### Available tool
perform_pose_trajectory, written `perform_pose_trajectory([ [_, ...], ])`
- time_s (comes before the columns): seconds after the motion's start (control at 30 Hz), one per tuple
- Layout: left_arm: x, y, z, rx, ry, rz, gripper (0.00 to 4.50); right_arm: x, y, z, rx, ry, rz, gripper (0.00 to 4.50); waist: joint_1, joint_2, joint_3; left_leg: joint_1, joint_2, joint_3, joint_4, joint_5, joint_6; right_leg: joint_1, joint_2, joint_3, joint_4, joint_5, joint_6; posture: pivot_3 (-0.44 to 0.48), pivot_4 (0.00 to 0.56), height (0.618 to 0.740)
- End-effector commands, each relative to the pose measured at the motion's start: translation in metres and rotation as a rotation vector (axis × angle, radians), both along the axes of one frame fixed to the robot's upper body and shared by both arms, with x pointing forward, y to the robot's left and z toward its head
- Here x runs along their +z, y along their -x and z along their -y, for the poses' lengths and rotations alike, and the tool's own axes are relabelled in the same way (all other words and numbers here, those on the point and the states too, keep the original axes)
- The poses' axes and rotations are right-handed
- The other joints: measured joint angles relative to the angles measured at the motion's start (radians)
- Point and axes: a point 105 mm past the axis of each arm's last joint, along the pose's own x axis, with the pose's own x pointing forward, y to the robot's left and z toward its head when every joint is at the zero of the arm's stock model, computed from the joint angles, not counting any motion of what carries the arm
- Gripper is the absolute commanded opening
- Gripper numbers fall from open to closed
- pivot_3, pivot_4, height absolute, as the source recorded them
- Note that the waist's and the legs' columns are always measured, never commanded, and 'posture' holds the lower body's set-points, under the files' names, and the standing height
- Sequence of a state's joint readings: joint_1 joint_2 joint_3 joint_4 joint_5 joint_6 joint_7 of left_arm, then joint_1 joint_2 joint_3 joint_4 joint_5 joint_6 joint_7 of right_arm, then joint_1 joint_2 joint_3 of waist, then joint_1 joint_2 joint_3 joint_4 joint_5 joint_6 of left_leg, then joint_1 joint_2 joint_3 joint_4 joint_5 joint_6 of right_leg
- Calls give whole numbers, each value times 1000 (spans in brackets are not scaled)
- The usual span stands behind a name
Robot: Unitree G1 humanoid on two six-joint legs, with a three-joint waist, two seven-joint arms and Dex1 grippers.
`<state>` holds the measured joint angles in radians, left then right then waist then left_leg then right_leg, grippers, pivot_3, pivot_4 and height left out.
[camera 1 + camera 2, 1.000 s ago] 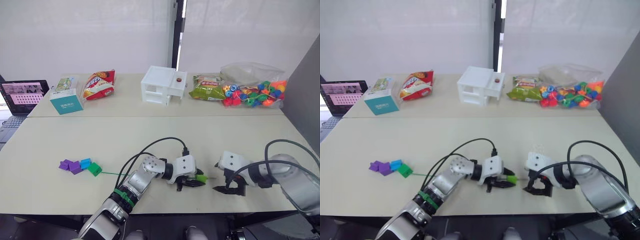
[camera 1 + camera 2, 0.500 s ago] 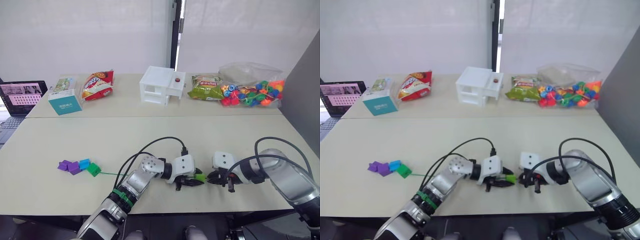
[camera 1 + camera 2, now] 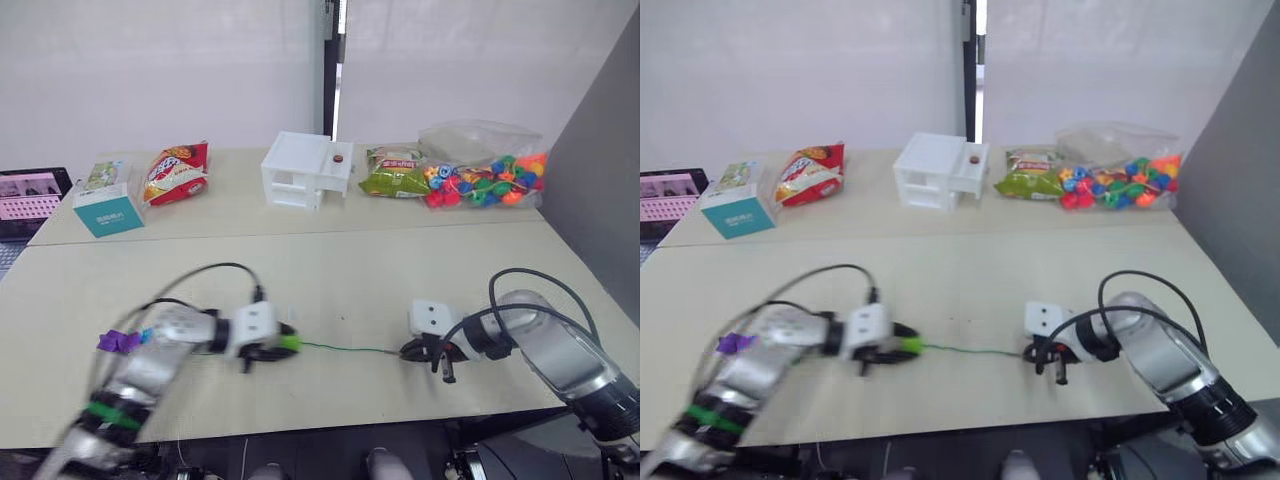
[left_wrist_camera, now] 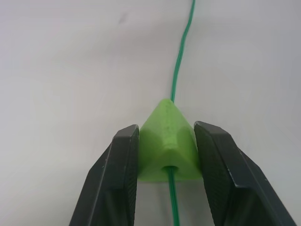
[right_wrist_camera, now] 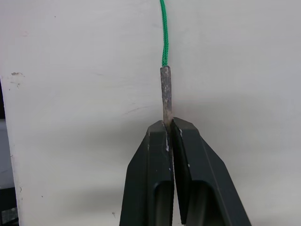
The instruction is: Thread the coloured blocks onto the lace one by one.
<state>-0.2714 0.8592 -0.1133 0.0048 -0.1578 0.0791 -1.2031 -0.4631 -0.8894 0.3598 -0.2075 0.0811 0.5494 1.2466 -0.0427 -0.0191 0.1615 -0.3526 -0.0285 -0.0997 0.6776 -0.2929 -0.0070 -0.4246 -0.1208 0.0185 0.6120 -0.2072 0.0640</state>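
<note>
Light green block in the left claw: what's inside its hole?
The lace runs through the light green block, entering its hole and leaving the far face. The stretch inside is covered. The left claw clamps its sides.

Two pale tabletops (image 3: pixel 330 270) butted together, seam beyond both grippers. White wall (image 3: pixel 150 70) behind, dark vertical post (image 3: pixel 331 65). Grey panel (image 3: pixel 600 170), possibly a partition, beyond the right gripper.
</note>
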Motion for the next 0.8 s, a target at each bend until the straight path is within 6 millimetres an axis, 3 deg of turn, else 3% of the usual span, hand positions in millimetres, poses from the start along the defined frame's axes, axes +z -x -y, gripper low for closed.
perform_pose_trajectory([
  [0.03, 17, 10, -25, -32, -57, 26, 1320, 5, -1, -11, 52, -13, 26, 0, 10, 0, 0, -1, 0, 0, 0, 0, 0, 0, 0, 0, -1, 0, 0, 0, 150, 740],
  [0.2, 16, 15, -62, 16, -139, 5, 1320, 4, -5, -17, 77, -19, 34, 0, 28, 1, 2, -2, -1, 0, 0, 0, 0, 0, -2, 0, -1, 0, 0, 0, 150, 740],
  [0.5, -2, 0, -77, 73, -135, 53, 1320, 7, -9, -18, 93, -12, 46, 0, 28, 1, 2, -1, -1, 1, 0, 0, 0, 0, -1, -1, 0, 0, 0, 0, 150, 740],
  [0.57, 1, -2, -76, 80, -94, 41, 2359, 7, -9, -17, 93, -11, 45, 0, 28, 1, 2, -1, -1, 1, 1, 0, 0, 0, -1, -1, 1, 0, 0, 0, 150, 740],
  [0.7, 8, 4, -74, 54, -75, 6, 3574, 9, -7, -15, 90, -11, 42, 0, 27, 1, 2, -1, -1, 2, 1, -1, 0, 0, -1, -1, 1, 0, 0, 0, 150, 740],
  [0.8, 17, 6, -79, 61, -105, -48, 3574, 12, -6, -13, 87, -11, 42, 0, 24, 1, 2, -2, -1, 1, 1, -1, 1, -1, -1, -1, 1, 0, 0, 0, 150, 740],
])
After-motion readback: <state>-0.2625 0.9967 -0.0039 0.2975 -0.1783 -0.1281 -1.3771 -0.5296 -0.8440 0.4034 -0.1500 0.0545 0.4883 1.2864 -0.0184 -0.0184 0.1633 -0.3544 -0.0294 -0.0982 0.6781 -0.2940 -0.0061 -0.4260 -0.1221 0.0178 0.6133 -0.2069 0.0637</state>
